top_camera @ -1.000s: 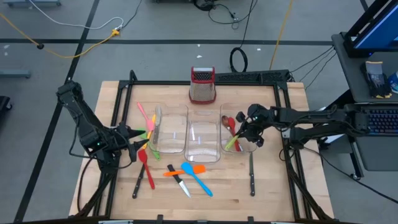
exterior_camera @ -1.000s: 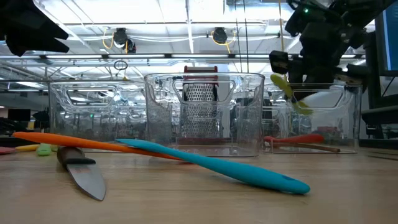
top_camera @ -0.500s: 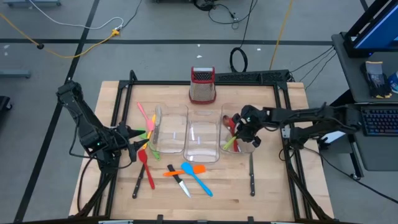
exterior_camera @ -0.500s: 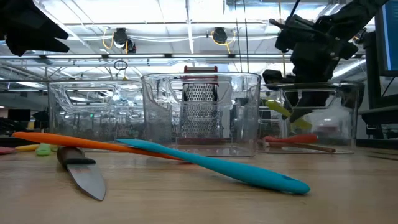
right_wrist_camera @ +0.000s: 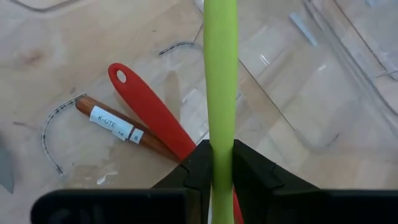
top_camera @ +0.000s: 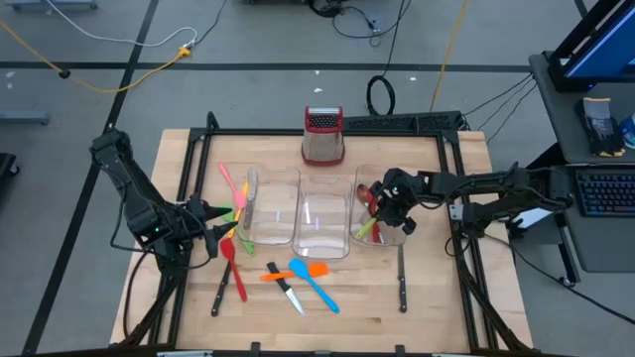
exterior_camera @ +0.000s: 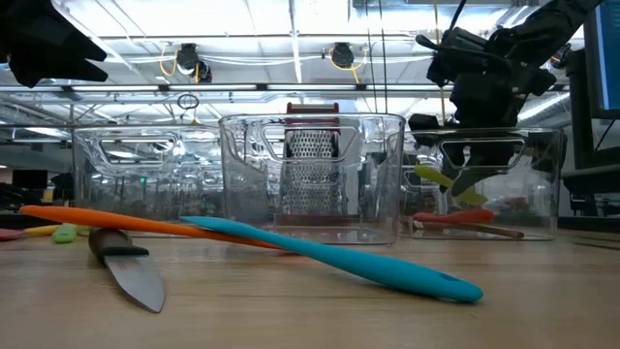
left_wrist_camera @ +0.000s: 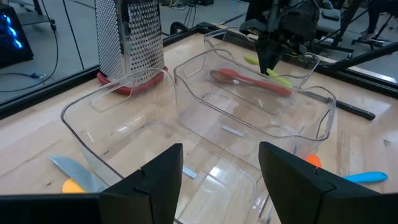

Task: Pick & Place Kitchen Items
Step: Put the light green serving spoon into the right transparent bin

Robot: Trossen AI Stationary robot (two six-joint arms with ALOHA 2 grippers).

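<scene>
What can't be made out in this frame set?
- Green utensil: its working end runs off the right wrist view's edge; too small in the high view to tell spoon from spatula.
- Right claw: its fingers touch the handle, but whether the grip is loosening can't be seen.
- Right bin: the claw covers part of its contents in the high view.
</scene>
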